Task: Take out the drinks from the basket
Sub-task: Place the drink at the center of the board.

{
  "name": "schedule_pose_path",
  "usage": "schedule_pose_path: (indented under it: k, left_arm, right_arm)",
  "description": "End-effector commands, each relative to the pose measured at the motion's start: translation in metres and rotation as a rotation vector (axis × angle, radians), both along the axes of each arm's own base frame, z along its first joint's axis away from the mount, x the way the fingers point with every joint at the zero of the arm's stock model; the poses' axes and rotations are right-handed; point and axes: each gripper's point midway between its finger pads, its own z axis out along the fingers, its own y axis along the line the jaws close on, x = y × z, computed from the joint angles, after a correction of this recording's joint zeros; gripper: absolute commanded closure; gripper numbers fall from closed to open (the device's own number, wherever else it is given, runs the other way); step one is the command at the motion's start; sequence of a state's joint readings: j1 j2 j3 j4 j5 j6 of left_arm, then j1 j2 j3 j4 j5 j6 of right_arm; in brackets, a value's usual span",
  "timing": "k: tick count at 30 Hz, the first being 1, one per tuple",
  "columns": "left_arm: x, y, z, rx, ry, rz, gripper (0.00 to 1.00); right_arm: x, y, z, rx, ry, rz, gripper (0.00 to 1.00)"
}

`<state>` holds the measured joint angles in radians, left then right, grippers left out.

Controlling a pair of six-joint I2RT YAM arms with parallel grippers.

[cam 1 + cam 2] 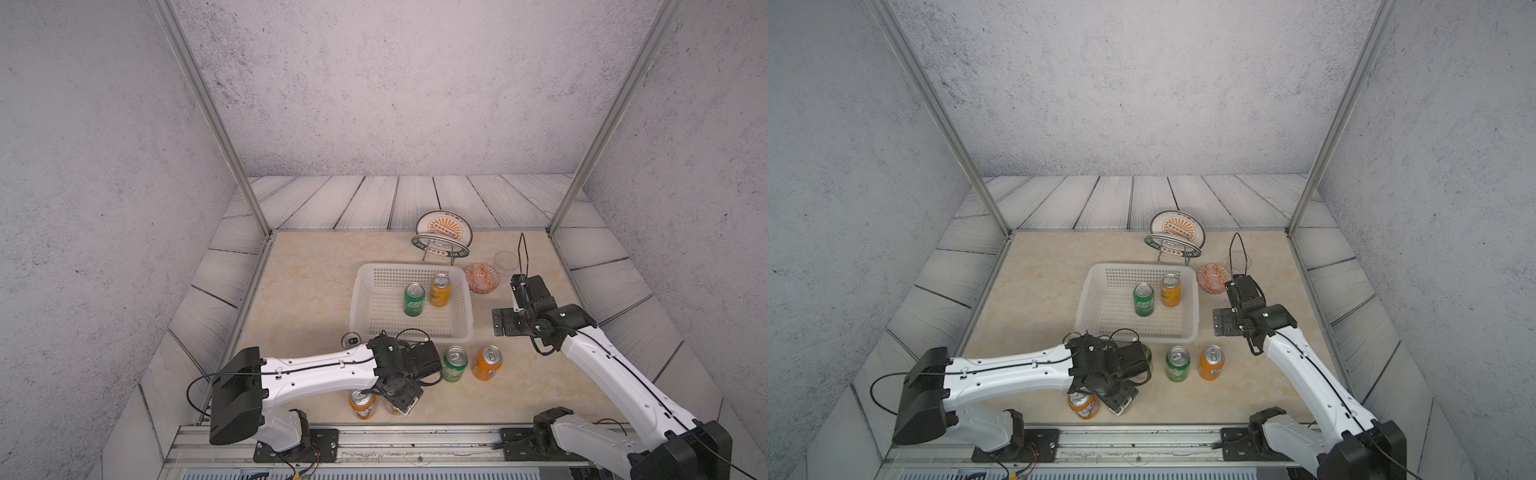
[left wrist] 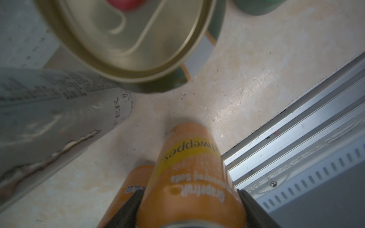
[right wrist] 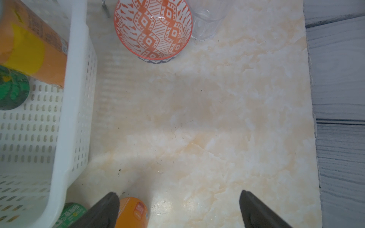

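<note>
The white basket holds a green can and an orange can. In front of it on the table stand another green can and another orange can. My left gripper is shut on an orange grapefruit-soda can, low near the front edge. Right beside it is one more orange can. A silver can and a green can with a gold top are close by. My right gripper hangs open and empty to the right of the basket.
A red-patterned bowl and a clear glass stand to the right of the basket's far end. Plates on a wire rack stand behind the basket. A metal rail runs along the table's front edge, close to the held can.
</note>
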<state>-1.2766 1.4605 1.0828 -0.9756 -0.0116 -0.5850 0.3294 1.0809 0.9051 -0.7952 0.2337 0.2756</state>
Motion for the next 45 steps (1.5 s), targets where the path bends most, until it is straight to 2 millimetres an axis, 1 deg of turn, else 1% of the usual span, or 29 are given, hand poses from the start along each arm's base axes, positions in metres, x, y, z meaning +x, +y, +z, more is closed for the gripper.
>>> schedule_pose_path:
  k: [1,6,15,17,21,25,30,33,38,43,45]
  left_arm:
    - [0.003,-0.001,-0.002,-0.002,-0.021,0.006,0.32]
    - [0.003,0.001,-0.006,0.012,-0.019,0.009,0.30]
    - [0.003,0.002,-0.008,0.010,-0.023,0.011,0.25]
    - [0.003,0.001,-0.007,0.005,-0.021,0.011,0.22]
    - [0.003,0.000,-0.004,-0.009,-0.023,0.012,0.20]
    - [0.002,-0.002,0.003,-0.033,-0.025,0.012,0.17]
    - [0.003,-0.004,0.021,-0.073,-0.035,0.009,0.12]
    - [0.004,-0.004,0.036,-0.096,-0.053,0.007,0.10]
    - [0.009,-0.010,0.067,-0.170,-0.097,-0.010,0.07]
    - [0.024,-0.012,0.099,-0.238,-0.177,-0.038,0.00]
    - [0.031,-0.013,0.114,-0.270,-0.194,-0.053,0.01]
  right_arm:
    - [-0.001,-0.001,-0.002,-0.001,0.012,0.002,0.00]
    - [-0.001,-0.001,-0.002,-0.001,0.012,0.002,0.00]
    - [-0.002,-0.001,-0.002,-0.001,0.013,0.002,0.01]
    - [-0.001,-0.001,-0.002,0.000,0.012,0.002,0.00]
    - [-0.001,-0.001,-0.002,0.001,0.011,0.002,0.00]
    - [-0.002,-0.001,-0.002,0.001,0.012,0.001,0.01]
    - [-0.002,-0.001,-0.002,0.001,0.014,0.001,0.01]
    - [-0.002,-0.001,-0.002,0.001,0.013,0.002,0.01]
    - [-0.001,-0.002,-0.002,0.000,0.014,0.000,0.00]
    - [-0.002,-0.001,-0.002,-0.001,0.013,0.000,0.00]
    - [-0.001,-0.002,-0.002,0.000,0.011,0.000,0.00]
